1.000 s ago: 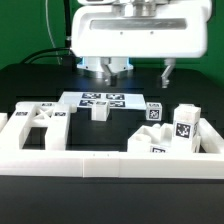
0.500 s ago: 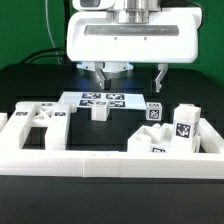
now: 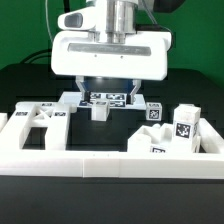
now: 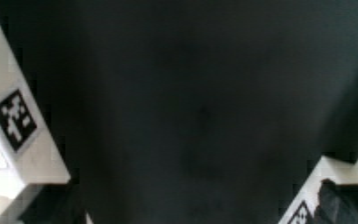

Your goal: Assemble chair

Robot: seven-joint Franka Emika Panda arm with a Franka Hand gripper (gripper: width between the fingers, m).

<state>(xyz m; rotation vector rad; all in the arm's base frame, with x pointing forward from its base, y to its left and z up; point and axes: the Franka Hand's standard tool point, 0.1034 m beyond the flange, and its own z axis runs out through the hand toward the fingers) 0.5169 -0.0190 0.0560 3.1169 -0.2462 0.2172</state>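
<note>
Hovering open hand (image 3: 107, 92), exterior view

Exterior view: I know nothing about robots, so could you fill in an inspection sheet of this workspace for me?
Surface: black tabletop, fenced by a long low white border wall.
Job's things: glossy white plastic chair parts, loose: X-braced chair back at the exterior view's left, small block in the middle, tagged slotted blocks at the right.
Clutter: nothing seen.
Grippers: jaws open, holding nothing, above the bare black tabletop.
Cables: thin dark cables behind the arm.
Surroundings: green backdrop.
</note>
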